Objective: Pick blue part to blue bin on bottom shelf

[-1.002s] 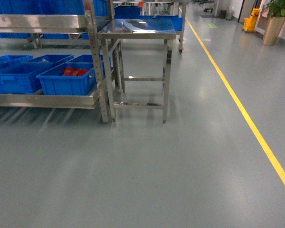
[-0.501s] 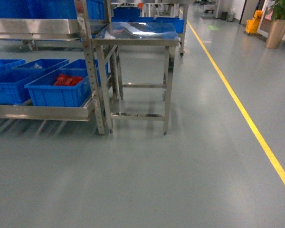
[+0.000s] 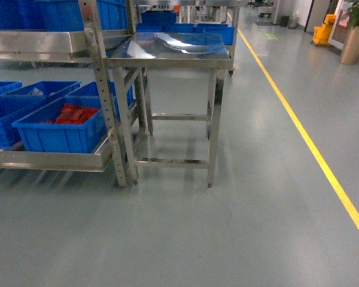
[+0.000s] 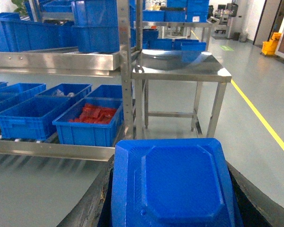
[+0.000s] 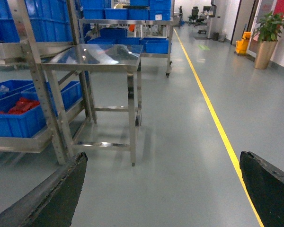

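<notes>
Blue part [image 4: 173,187], a moulded piece with a raised octagonal panel, fills the near foreground of the left wrist view, seated between the two dark fingers [image 4: 92,203] of the left gripper [image 4: 173,198], which are closed against its sides. In the right wrist view the right gripper [image 5: 163,189] holds nothing; its two dark fingers [image 5: 57,194] stand wide apart at the lower corners of the picture, with bare grey floor [image 3: 227,239] between them. Neither gripper appears in the head view.

Beyond the held part lies the bottom shelf [image 3: 48,160], a stainless rack level with a flat front lip. On it, nearest the rack's perforated upright post [image 3: 105,101], sits a blue bin [image 3: 57,131] holding red parts [image 3: 72,113]. To its left are further blue bins [image 4: 31,116]; whether they hold anything cannot be told with certainty. An upper steel shelf [image 4: 57,59] above carries more blue bins [image 4: 92,23].

Just beside the post, to its right, stands a square steel table [image 3: 170,54] with a reflective top and lower cross-rails. It stands between the rack and a yellow floor line [image 3: 305,137] running away to the far end.

Farther back are additional racks with blue bins, a yellow cart [image 5: 241,45] and a potted plant [image 5: 267,35] near the right wall.
</notes>
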Robot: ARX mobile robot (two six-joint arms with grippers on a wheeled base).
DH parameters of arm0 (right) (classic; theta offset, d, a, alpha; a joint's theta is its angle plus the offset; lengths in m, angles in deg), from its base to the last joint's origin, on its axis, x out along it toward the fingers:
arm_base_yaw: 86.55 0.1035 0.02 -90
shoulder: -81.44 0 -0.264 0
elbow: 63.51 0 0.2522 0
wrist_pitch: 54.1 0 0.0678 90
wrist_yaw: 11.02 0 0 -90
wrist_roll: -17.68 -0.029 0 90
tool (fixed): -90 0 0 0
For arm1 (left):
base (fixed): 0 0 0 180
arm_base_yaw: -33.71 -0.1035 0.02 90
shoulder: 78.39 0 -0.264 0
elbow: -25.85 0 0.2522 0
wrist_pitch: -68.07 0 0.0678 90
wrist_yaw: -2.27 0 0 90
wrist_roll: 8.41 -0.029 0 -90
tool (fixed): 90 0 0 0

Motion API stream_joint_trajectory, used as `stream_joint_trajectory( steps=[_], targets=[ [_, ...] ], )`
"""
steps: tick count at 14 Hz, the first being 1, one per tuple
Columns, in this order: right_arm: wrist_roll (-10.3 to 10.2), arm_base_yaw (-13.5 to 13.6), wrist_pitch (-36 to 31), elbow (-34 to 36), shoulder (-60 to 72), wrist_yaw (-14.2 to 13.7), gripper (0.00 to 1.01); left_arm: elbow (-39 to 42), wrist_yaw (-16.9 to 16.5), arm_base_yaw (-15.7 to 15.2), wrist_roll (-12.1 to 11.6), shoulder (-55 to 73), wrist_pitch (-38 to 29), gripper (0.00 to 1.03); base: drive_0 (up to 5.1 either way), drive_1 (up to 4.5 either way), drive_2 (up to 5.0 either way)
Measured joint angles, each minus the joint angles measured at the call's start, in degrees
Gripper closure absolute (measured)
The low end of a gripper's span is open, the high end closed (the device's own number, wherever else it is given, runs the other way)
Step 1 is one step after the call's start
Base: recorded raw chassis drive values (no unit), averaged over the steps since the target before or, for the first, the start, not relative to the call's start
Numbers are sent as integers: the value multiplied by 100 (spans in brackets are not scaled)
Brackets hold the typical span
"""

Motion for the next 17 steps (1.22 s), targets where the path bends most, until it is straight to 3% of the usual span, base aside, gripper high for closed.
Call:
stream_joint_trajectory(
  steps=[17],
  targets=[
    [0,0,-7,0,0,0,3,0,4,0,0,-13,-15,59,0,432,-431]
  ],
)
